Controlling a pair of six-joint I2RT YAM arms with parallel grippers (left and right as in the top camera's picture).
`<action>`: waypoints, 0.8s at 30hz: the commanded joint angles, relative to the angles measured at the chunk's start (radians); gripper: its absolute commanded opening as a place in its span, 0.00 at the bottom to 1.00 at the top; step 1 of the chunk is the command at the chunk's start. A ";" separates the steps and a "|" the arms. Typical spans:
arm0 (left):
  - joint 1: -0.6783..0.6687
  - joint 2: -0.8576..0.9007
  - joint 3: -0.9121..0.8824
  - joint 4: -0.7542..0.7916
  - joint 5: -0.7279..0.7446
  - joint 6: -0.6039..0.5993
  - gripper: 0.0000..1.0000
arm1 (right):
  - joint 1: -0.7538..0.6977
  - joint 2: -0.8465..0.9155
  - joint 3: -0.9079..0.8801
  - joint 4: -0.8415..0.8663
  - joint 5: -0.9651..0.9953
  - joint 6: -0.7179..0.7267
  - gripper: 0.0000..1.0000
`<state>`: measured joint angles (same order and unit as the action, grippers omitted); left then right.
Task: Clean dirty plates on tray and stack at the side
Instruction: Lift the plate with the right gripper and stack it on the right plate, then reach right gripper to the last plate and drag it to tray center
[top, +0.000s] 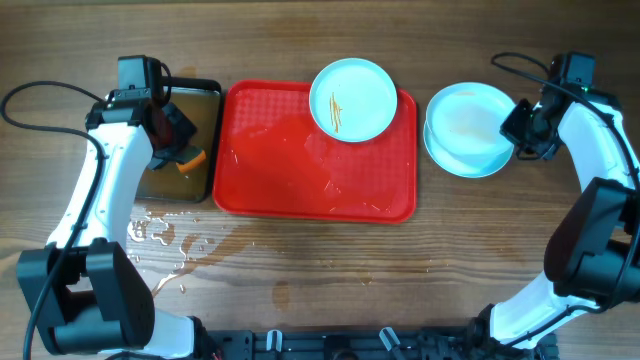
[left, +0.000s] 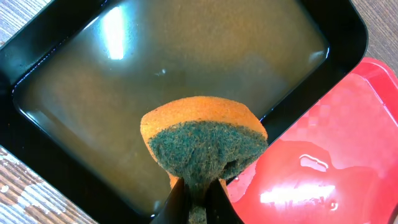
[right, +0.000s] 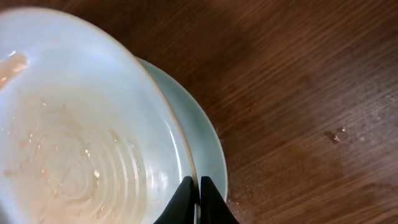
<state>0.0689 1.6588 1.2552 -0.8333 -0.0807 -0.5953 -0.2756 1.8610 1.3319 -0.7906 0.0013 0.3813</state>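
The red tray (top: 270, 150) lies mid-table with one plate (top: 352, 98) on its far right corner, orange-brown streaks in its middle. Two more plates (top: 466, 130) sit stacked on the wood right of the tray. My right gripper (top: 520, 128) is shut on the rim of the upper plate (right: 74, 137), which lies tilted over the lower plate (right: 208, 140). My left gripper (top: 180, 150) is shut on an orange sponge with a green scouring face (left: 205, 143), held above the black pan of brownish water (left: 124, 87).
The black pan (top: 210, 150) stands against the tray's left side. Water puddles (top: 160, 235) lie on the wood in front of the pan. The tray's wet surface (left: 329, 168) shows in the left wrist view.
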 joint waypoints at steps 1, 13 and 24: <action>0.006 0.010 0.001 0.003 -0.010 0.016 0.04 | 0.003 -0.040 0.003 -0.026 0.018 0.010 0.11; 0.006 0.010 0.001 0.014 -0.010 0.016 0.04 | 0.109 -0.166 0.007 0.060 -0.314 -0.064 0.56; 0.006 0.010 0.001 0.018 -0.010 0.015 0.04 | 0.504 0.044 0.030 0.262 -0.072 0.040 0.62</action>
<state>0.0689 1.6588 1.2552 -0.8223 -0.0807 -0.5953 0.2146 1.8057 1.3331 -0.5285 -0.1177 0.3996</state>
